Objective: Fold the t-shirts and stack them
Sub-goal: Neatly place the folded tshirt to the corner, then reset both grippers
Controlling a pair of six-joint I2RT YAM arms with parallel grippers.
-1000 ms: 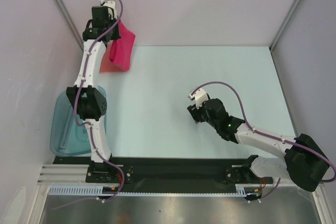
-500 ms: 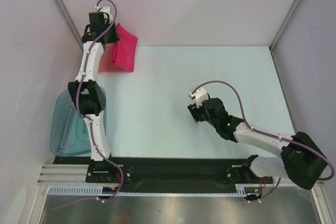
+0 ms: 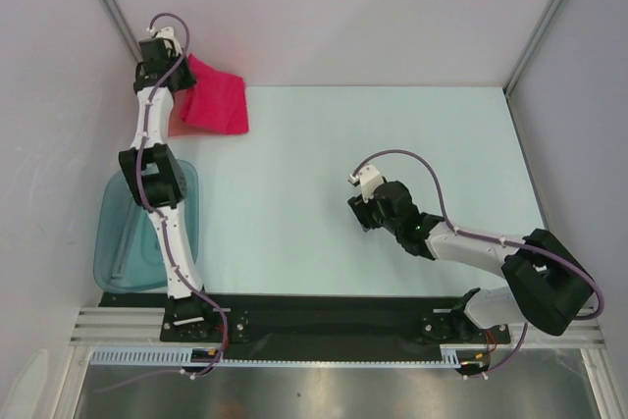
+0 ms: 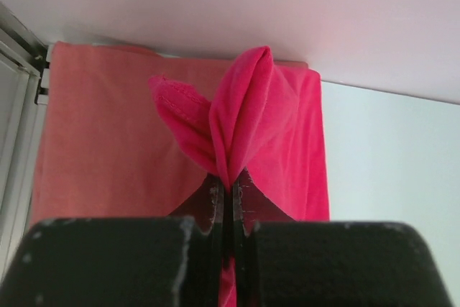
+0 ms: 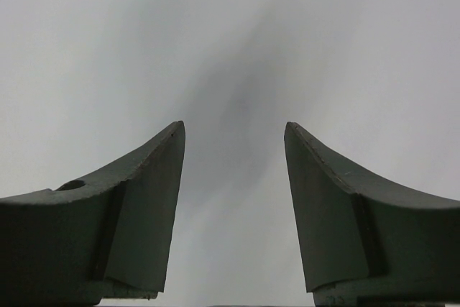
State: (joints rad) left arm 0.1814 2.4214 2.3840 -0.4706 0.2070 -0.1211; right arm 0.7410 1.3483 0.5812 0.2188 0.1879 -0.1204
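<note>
The crimson-red t-shirt (image 3: 218,105) lies in the upper left of the top view, at the far left corner of the table (image 3: 392,134), close to the back wall. There it makes a compact shape with roughly four sides. Under it lies the salmon-pink t-shirt (image 4: 100,149). In the left wrist view the pink cloth is spread flat on the left side, and the red cloth covers its right part.

A fold of the red cloth stands up in the middle of that view. The left tool (image 4: 231,188) is clamped on the base of this fold, with its two fingers pressed together and only the thin cloth between them. In the top view the left arm is stretched far toward the upper left corner, over the edge of the shirts.

The right tool (image 5: 233,127) is well apart from the shirts, a little right of the middle of the top view, above bare table. Its fingers stand apart with nothing between them, and only a pale surface shows beyond them.

A teal plastic tub (image 3: 118,242) sits at the lower left of the top view, partly hidden by the left arm.
</note>
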